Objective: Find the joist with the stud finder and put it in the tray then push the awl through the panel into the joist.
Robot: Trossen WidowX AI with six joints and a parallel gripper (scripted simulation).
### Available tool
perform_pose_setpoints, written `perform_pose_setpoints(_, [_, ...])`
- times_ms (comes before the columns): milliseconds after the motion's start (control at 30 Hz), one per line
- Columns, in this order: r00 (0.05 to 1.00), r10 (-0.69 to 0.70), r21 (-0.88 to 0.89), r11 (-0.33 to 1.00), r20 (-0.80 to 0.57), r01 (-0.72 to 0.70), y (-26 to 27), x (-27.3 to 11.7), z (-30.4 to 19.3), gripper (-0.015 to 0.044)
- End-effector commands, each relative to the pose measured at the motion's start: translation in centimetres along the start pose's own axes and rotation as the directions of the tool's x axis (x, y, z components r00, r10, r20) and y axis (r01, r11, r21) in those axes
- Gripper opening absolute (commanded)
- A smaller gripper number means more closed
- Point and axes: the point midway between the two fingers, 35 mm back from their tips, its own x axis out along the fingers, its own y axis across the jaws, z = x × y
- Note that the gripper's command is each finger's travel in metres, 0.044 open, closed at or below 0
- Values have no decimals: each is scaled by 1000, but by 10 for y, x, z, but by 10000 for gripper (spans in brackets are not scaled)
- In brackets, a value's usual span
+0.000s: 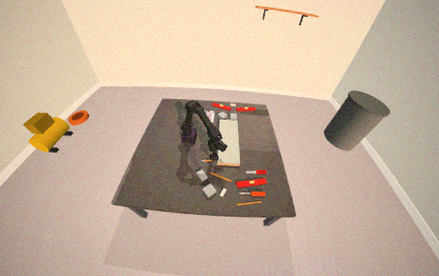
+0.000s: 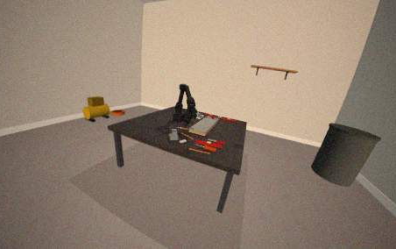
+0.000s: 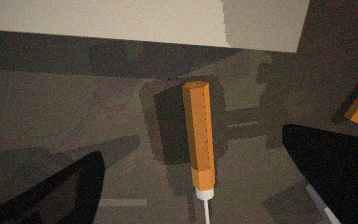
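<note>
On your counter (image 1: 154,160) (image 2: 145,129) (image 3: 25,100), the long pale panel (image 1: 232,141) (image 2: 206,124) (image 3: 105,20) shows no hole that you can make out. The small tray (image 1: 213,116) is partly behind the arm, so you can't tell if the stud finder is in it. My guess: the finding and putting away are done. The orange awl (image 1: 208,160) (image 2: 183,128) (image 3: 199,130) lies beside the panel, between your wide-spread, empty fingers (image 1: 214,156). You likely still must grab it and poke once. You can't read any words or brand names.

The gripper (image 1: 214,156) hangs above the awl (image 1: 206,160), near the pale panel (image 1: 232,138).
</note>
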Motion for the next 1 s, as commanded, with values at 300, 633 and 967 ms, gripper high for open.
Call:
perform_pose_setpoints(300, [1000, 1, 2, 1000, -6, -1, -8, 3, -1, 440])
perform_pose_setpoints(633, [1000, 1, 2, 1000, -7, -1, -9, 19, 1, 440])
perform_pose_setpoints(967, [1000, 1, 2, 1000, -7, -1, -8, 35, 2, 440])
